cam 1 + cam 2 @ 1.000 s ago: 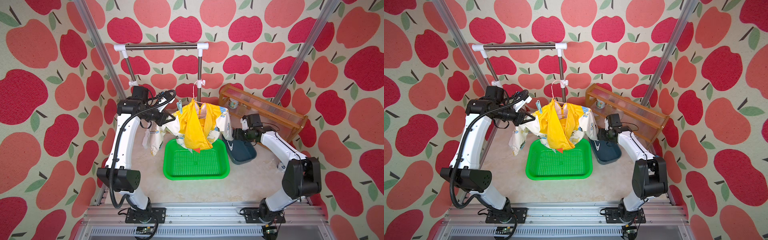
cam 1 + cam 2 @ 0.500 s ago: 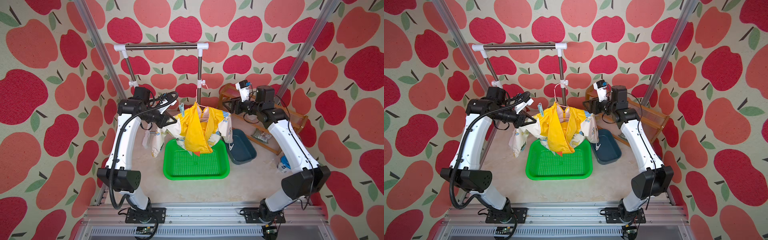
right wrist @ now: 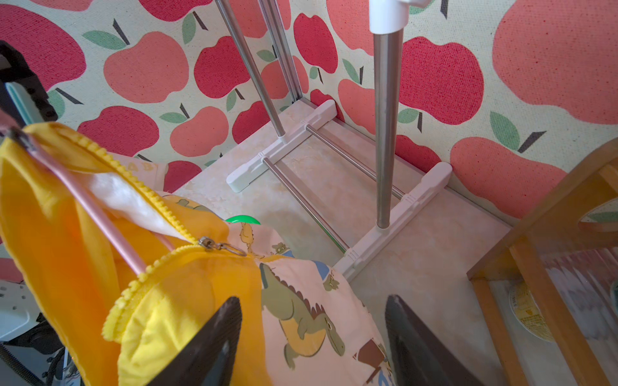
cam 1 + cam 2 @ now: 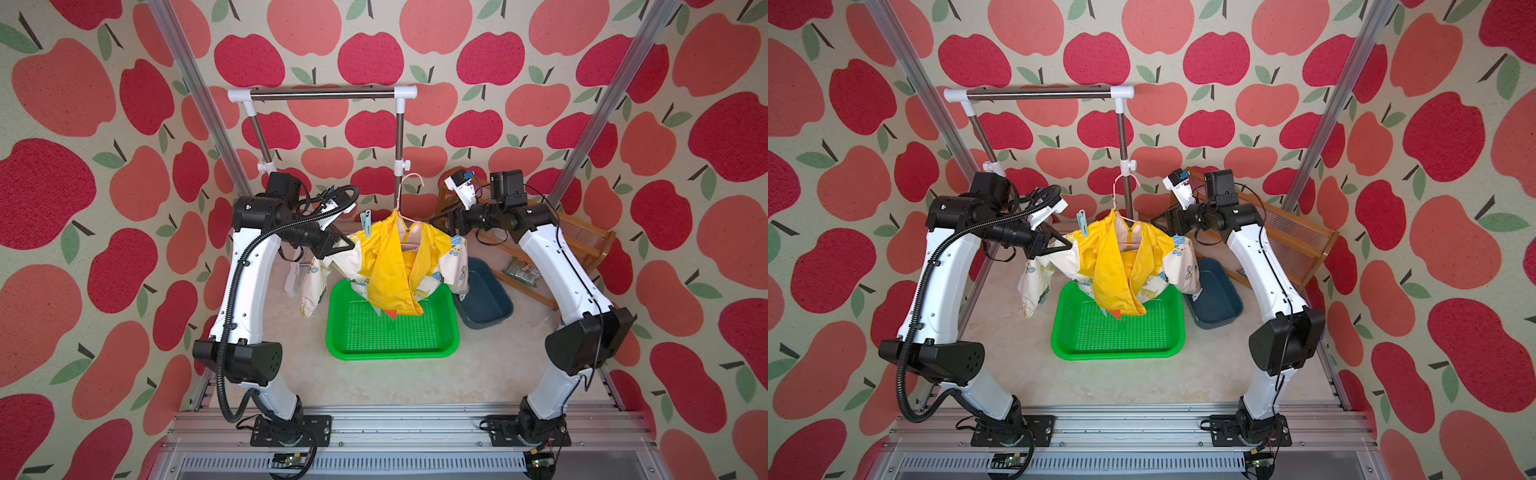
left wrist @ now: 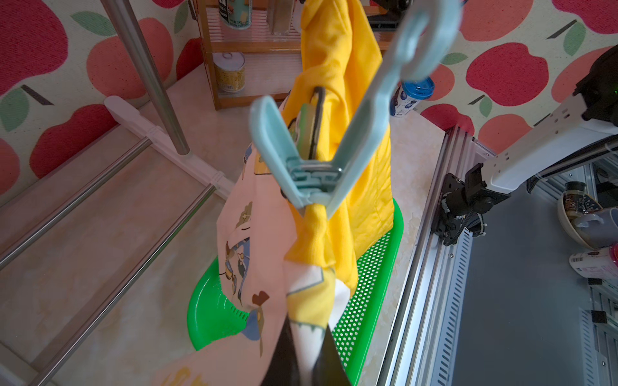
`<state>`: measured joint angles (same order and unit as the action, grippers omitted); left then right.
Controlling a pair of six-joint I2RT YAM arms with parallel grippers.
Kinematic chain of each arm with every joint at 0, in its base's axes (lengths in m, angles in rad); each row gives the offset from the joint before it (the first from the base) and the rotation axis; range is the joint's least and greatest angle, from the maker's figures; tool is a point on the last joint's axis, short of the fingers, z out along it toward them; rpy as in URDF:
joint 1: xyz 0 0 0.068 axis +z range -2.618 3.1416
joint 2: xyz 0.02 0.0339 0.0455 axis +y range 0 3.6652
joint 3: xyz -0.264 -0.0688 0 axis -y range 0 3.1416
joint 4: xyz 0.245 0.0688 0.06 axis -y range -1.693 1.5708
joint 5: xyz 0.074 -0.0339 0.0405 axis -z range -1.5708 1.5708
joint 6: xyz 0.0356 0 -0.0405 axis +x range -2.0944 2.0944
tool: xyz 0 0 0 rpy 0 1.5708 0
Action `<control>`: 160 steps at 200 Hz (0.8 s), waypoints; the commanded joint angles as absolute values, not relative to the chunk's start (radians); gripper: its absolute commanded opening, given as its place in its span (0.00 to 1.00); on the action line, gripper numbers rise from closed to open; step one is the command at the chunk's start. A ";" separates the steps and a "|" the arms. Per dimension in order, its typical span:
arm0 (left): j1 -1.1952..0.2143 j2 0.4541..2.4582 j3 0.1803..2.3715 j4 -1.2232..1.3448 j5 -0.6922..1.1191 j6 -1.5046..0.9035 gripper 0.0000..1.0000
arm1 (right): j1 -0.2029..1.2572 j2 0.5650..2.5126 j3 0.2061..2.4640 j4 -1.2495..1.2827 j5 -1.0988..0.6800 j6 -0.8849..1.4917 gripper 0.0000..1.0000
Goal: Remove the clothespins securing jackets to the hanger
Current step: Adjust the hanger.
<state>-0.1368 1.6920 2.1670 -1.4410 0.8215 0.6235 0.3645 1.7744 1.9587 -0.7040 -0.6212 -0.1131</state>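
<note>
Jaws of our left gripper (image 5: 305,337) pinch the cream printed sleeve of the yellow jacket (image 5: 254,227) just below a pale blue clothespin (image 5: 311,167), which clamps the jacket at one shoulder of the pink hanger (image 3: 97,217). Our right gripper (image 3: 312,300) hangs spread wide at the opposite shoulder, holding nothing.

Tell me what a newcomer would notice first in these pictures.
The bright yellow jacket with cream printed sleeves, on a pink hanger, hangs mid-scene above a green tray, against red-apple wallpaper. A pale blue clothespin pins the shoulder nearest the left gripper, which is shut on the cream fabric; the right gripper stands open at the opposite shoulder.
</note>
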 commanded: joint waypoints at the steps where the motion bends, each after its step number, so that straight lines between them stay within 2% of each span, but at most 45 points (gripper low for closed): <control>1: -0.146 1.655 2.209 -1.416 0.891 0.644 0.00 | 0.363 1.727 1.962 -0.780 -0.691 -0.149 0.72; 65: -0.149 1.650 2.232 -1.433 0.868 0.651 0.00 | 0.359 1.696 1.958 -0.874 -0.800 -0.156 0.72; 160: -0.164 1.668 2.258 -1.440 0.867 0.650 0.00 | 0.365 1.567 1.773 -0.787 -0.770 -0.117 0.73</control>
<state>-0.1555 1.6802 2.2147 -1.4734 0.7990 0.6456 0.3599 1.5879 1.8084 -0.8021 -0.7769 -0.1253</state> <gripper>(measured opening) 0.077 0.734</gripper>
